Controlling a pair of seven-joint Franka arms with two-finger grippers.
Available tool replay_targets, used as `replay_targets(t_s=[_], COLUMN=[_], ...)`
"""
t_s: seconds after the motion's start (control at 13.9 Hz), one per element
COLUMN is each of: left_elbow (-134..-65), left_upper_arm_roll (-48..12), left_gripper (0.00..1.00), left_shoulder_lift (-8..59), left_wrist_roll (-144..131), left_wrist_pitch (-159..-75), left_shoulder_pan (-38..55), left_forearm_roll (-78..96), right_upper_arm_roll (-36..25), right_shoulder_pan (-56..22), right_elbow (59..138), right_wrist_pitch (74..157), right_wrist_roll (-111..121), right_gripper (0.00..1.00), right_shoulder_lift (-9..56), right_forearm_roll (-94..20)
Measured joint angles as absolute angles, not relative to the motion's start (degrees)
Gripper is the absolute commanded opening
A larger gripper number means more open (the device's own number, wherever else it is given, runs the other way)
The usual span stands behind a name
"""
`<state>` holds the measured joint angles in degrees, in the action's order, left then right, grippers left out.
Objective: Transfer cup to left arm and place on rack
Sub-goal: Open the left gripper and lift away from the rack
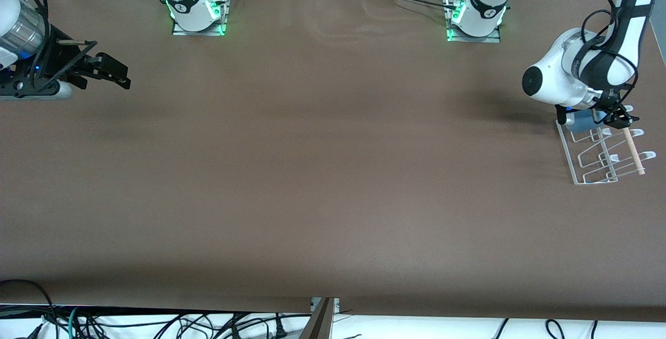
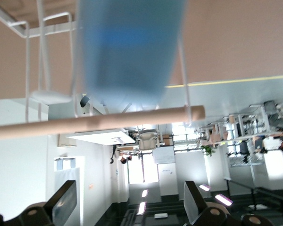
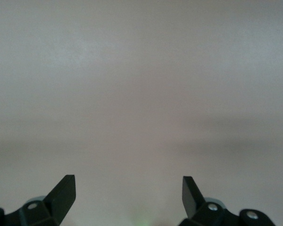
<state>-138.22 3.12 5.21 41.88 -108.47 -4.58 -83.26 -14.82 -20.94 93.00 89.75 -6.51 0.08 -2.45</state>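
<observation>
Cup (image 2: pixel 127 47) lies in the rack (image 1: pixel 598 157) at my released left hand's (image 2: pixel 127 207) twelve o'clock; right hand (image 3: pixel 127 193) waits, spread.

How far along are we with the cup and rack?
Nearly finished. The handover looks done: the right gripper is open, holding nothing, waiting over the right arm's end of the table. The cup sits in the rack at the end farthest from the front camera, and the left gripper is open, apart from it in the left wrist view. Left: pull the left arm clear.
</observation>
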Motion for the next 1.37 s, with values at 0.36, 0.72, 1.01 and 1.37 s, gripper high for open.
replay_targets(t_s=[0.36,0.72,1.01,1.37], left_elbow=[-121.26,-102.47,-92.6,-88.25], left_upper_arm_roll=[3.35,2.92,0.84,-0.11], left_gripper=[1.0,1.0,1.0,1.0], left_shoulder_lift=[2.45,0.9,0.88,1.11], left_wrist_roll=[41.25,40.13,20.25,0.88], left_wrist_pitch=[-106.45,-93.41,-84.14,-82.24], left_shoulder_pan=[-5.92,-6.24,-5.07,-2.93], left_forearm_roll=[-49.45,-19.42,-6.54,3.04], right_upper_arm_roll=[-14.83,-14.83,-14.82,-14.73], right_shoulder_pan=[-20.95,-20.96,-21.0,-21.06], right_elbow=[92.91,92.43,92.14,92.09], right_wrist_pitch=[90.06,90.08,90.15,90.6], right_wrist_roll=[-6.52,-6.55,-6.55,-6.56], right_gripper=[1.0,1.0,1.0,1.0], right_shoulder_lift=[0.53,0.52,0.5,0.46], right_forearm_roll=[-2.45,-2.46,-2.49,-2.58])
